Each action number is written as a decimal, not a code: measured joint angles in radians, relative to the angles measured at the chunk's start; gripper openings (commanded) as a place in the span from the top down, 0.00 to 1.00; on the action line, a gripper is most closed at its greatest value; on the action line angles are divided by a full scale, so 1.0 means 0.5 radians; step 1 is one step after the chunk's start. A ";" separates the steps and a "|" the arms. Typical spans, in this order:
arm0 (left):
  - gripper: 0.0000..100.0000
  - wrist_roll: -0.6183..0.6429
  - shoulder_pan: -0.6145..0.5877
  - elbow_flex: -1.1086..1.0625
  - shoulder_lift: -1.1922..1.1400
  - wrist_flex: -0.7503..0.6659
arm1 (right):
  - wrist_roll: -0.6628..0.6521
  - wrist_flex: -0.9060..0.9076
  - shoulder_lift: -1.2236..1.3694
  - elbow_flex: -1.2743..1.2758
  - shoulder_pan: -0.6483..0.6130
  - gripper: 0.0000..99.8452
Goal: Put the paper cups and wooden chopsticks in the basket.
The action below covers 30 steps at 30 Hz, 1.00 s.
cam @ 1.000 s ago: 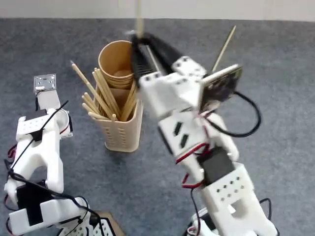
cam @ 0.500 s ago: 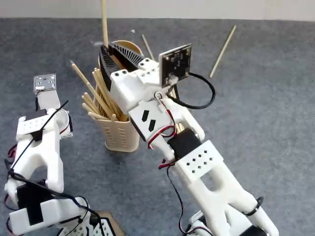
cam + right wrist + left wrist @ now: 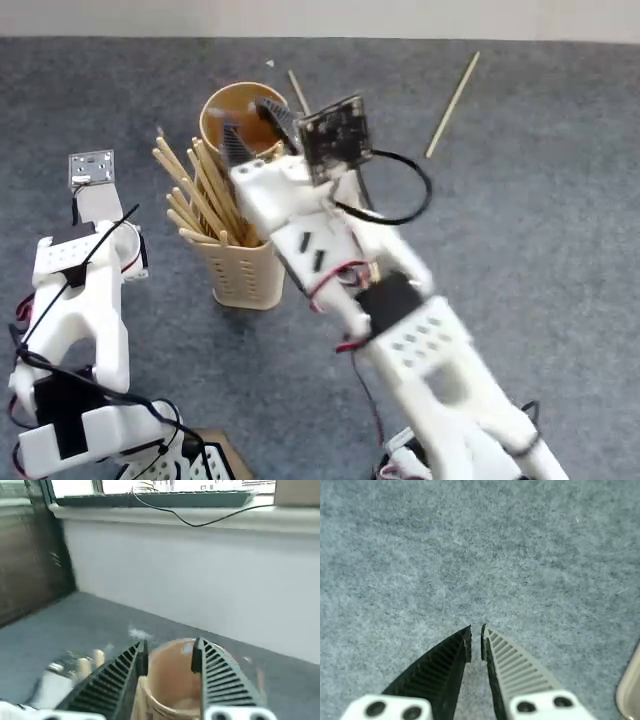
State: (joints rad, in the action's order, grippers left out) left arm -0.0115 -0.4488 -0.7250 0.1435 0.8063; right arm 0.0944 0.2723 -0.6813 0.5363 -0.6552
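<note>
We see right gripper (image 3: 255, 128) (image 3: 169, 652) over paper cup (image 3: 222, 108) (image 3: 172, 680), jaws spread, nothing held. Cup stands in basket (image 3: 250, 272), mid-mat, beside chopstick bundle (image 3: 200, 190) leaning out toward mat's left edge. Loose chopstick (image 3: 452, 92) lies near mat's far edge, right of centre; shorter stick (image 3: 297, 90) lies just beyond cup. Left gripper (image 3: 476, 642) is over bare grey mat (image 3: 470, 555), jaws nearly together, empty.

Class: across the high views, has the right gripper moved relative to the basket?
Yes. The right gripper has swung leftward, from by the basket's right edge to above the paper cup in it.
</note>
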 measured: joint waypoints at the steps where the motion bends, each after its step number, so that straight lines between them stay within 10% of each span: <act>1: 0.93 0.000 0.000 0.000 0.000 0.000 | -0.012 0.169 -0.074 0.000 0.092 0.90; 9: 0.93 0.000 0.000 0.000 0.000 0.000 | -0.362 1.221 -0.169 0.181 0.752 0.92; 15: 0.93 0.000 0.000 0.000 0.000 0.000 | -0.813 0.964 0.313 0.562 0.678 0.92; 30: 0.93 0.000 0.000 0.000 0.000 0.000 | -0.865 0.377 1.494 0.365 0.669 0.84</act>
State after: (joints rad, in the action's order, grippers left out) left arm -0.0115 -0.4488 -0.7250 0.1435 0.8063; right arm -0.3383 0.4611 0.0660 0.7188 -0.3207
